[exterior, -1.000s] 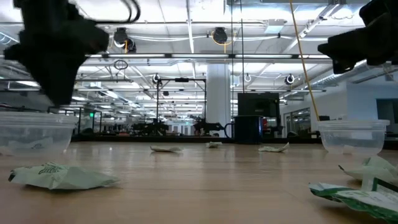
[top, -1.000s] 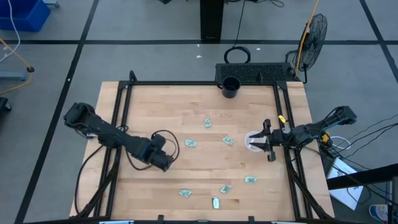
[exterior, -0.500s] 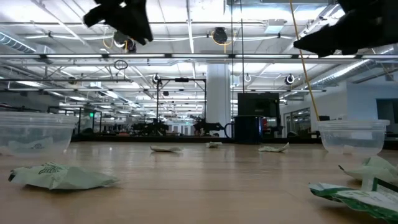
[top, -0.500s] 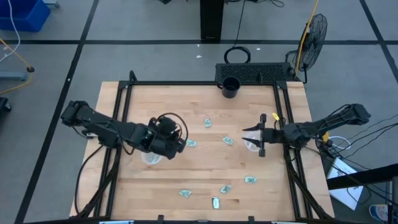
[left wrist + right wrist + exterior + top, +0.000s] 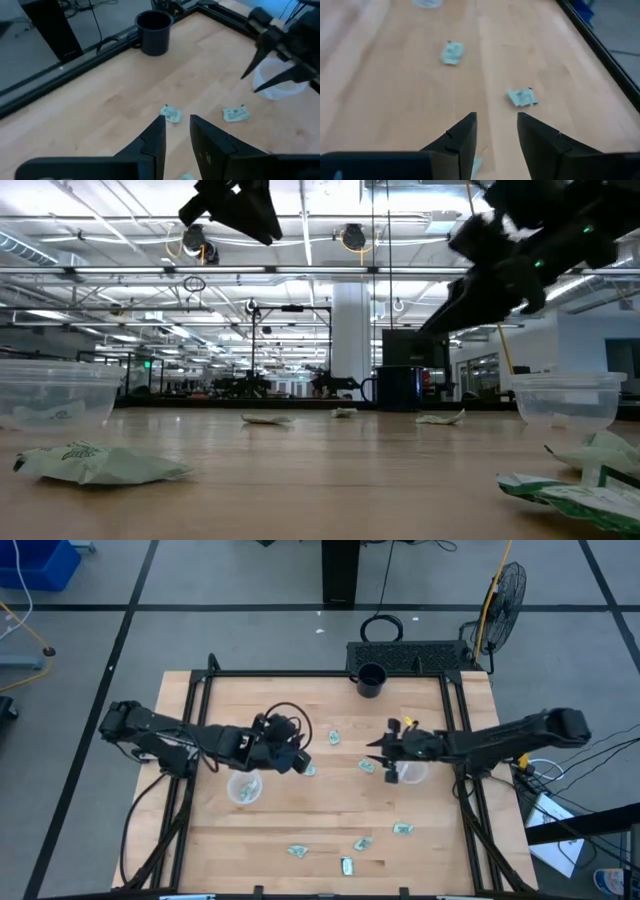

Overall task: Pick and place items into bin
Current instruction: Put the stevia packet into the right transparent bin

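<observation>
Left wrist view: item (image 5: 172,114) beyond parted jaws.

Bright even overhead light; wrist views soft.

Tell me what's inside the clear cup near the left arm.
In the high view the clear cup looks to hold one pale piece; the low view shows something small at its bottom. Contents can't be counted through the wall.

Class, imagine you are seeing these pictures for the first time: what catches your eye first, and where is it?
The two dark arms reach toward the table's middle from either side, the left tool and the right tool both open and empty above the wood. Small pale green wrapped pieces lie scattered between and in front of them, and a clear cup stands beside the left arm.
</observation>
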